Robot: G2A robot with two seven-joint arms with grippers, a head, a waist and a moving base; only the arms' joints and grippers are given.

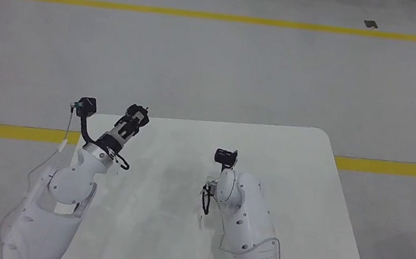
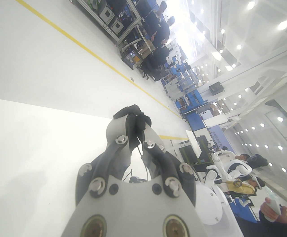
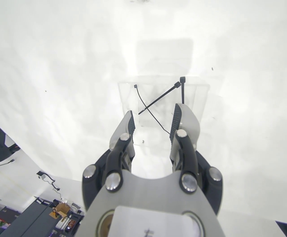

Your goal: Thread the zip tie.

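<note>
- The white desk (image 1: 295,190) is smooth with rounded corners. It has bare room between the 2 arms and to the right of the right arm (image 1: 244,214).
- The left arm (image 1: 77,179) stretches from the near-left side to the desk's far-left edge. The left gripper (image 1: 138,114) (image 2: 135,116) is raised there and aims out past the edge. Its black-padded fingers (image 2: 131,125) are pressed together, and I cannot tell whether they pinch anything.
- The right arm bends over the desk's middle. The right gripper (image 3: 154,116) points down, its ribbed fingers (image 3: 177,119) wide apart and holding nothing.
- A clear rectangular tray (image 3: 201,96) lies on the desk just beneath those fingers.
- 3 black zip ties (image 3: 158,98) lie in the tray: 2 cross each other and 1 lies straight beside them.
</note>
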